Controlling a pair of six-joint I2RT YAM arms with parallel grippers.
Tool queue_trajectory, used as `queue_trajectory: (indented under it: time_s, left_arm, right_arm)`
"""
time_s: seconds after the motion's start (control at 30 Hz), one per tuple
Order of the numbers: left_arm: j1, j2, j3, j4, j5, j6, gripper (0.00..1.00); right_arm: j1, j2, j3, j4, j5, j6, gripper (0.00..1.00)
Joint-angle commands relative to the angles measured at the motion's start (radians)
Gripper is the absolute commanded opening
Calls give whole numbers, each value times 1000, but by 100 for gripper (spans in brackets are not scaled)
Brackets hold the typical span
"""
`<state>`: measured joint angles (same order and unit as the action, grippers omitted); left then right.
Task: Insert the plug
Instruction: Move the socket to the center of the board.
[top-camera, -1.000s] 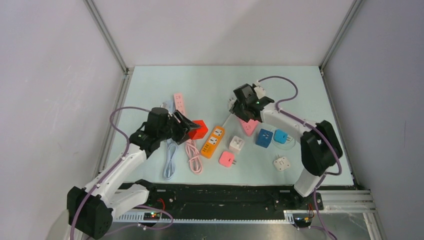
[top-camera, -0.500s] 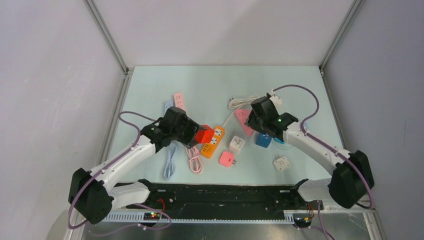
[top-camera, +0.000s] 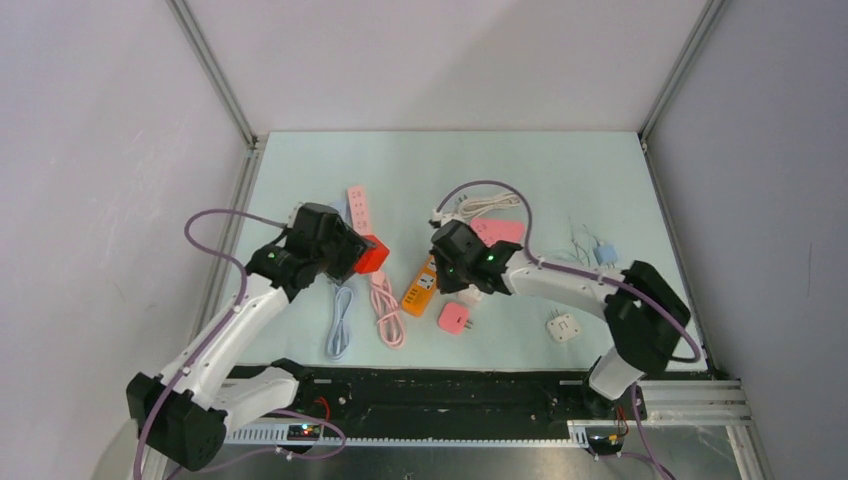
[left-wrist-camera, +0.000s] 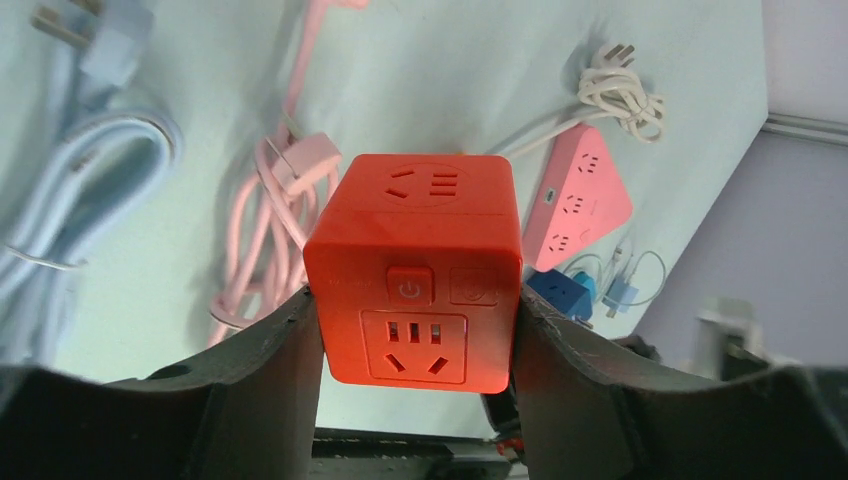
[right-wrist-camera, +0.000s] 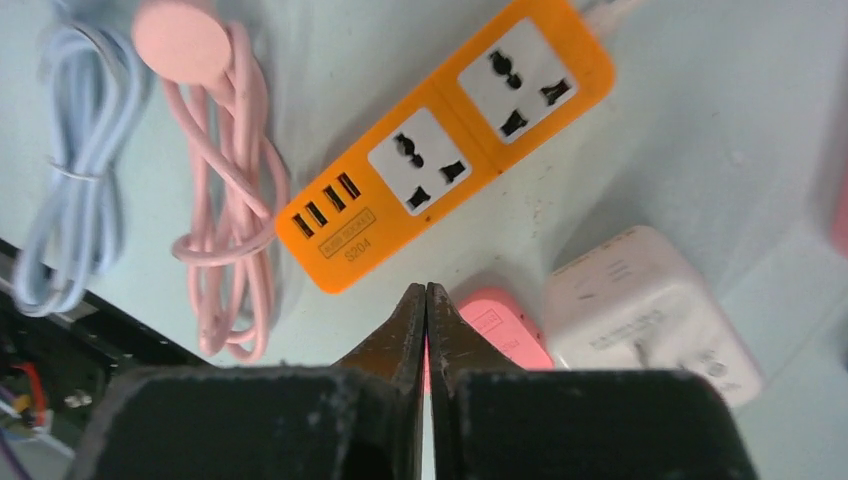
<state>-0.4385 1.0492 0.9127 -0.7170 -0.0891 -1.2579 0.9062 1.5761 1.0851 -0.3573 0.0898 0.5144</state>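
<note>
**Socket cube aloft, plug lying on the mat**

1. Left gripper (left-wrist-camera: 412, 312): clamped on the red cube (top-camera: 371, 254) by two opposite sides. It holds the cube clear of the mat (top-camera: 400, 160), over the left half. The grip leaves the top and front socket faces bare; the cube itself is probably to be plugged into the orange strip.

2. Right gripper (right-wrist-camera: 426, 292): fingers pressed together with nothing between them. It hangs low near the middle of the mat's near edge, tips aimed between the orange strip (right-wrist-camera: 450, 150) and the pink plug (right-wrist-camera: 497, 322). It would have to open before any pick.

3. Pink plug: flat on the mat by the near edge, about centre, prongs toward the right edge, ungrasped. The task's plug is likely the held red cube instead. A white plug (top-camera: 563, 326) lies further along the same edge.

4. White adapter (right-wrist-camera: 640, 300): just beside the pink plug, leaving little finger room on that side.

5. Pink cable (top-camera: 385, 305): coiled on the mat near the cube, left of the orange strip.
</note>
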Motion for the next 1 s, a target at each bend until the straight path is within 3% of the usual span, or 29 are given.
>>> queue_trajectory:
  time_s: [0.0, 0.33, 0.63, 0.8, 0.97]
  left_arm:
    - [44, -47, 65, -30, -44, 169, 0]
    - [62, -128, 148, -71, -189, 351, 0]
    - [94, -152, 143, -75, -266, 431, 0]
    - [107, -132, 128, -76, -261, 458, 0]
    - [107, -47, 153, -78, -168, 511, 0]
  right_arm:
    - [64, 93, 66, -46, 45, -60, 0]
    - [149, 380, 297, -139, 72, -24, 0]
    - [134, 540, 473, -2, 121, 137, 0]
    - [104, 680, 639, -9, 191, 224, 0]
    - [68, 698, 750, -70, 217, 281, 0]
